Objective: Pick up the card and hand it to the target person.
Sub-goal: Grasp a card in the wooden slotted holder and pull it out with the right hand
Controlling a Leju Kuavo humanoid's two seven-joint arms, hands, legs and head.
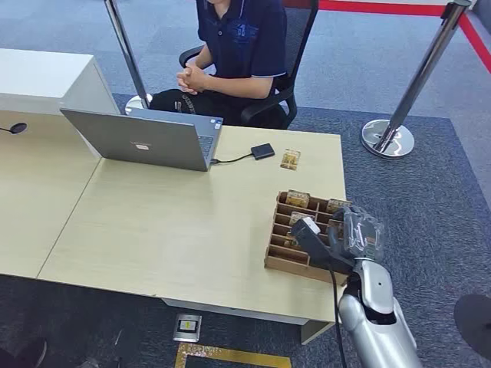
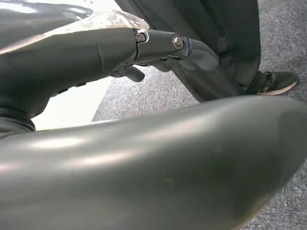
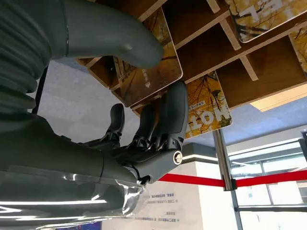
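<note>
A wooden card rack (image 1: 288,259) sits at the table's near right corner, with yellow-brown cards standing in its slots. My right hand (image 1: 353,234) reaches into it from the right. In the right wrist view the hand (image 3: 159,96) pinches one card (image 3: 152,72): the thumb lies on one face and the dark fingers (image 3: 173,108) press the other, while the card still stands in its slot. The target person (image 1: 243,38) sits in a chair across the table with hands clasped. My left hand (image 2: 163,45) hangs beside my body, fingers stretched out and holding nothing.
A grey laptop (image 1: 145,138) stands open at the table's far side, wired to a small black device (image 1: 262,151). One loose card (image 1: 290,159) lies beside that device. A chrome barrier post (image 1: 388,138) stands on the carpet to the right. More cards (image 3: 208,105) fill neighbouring slots.
</note>
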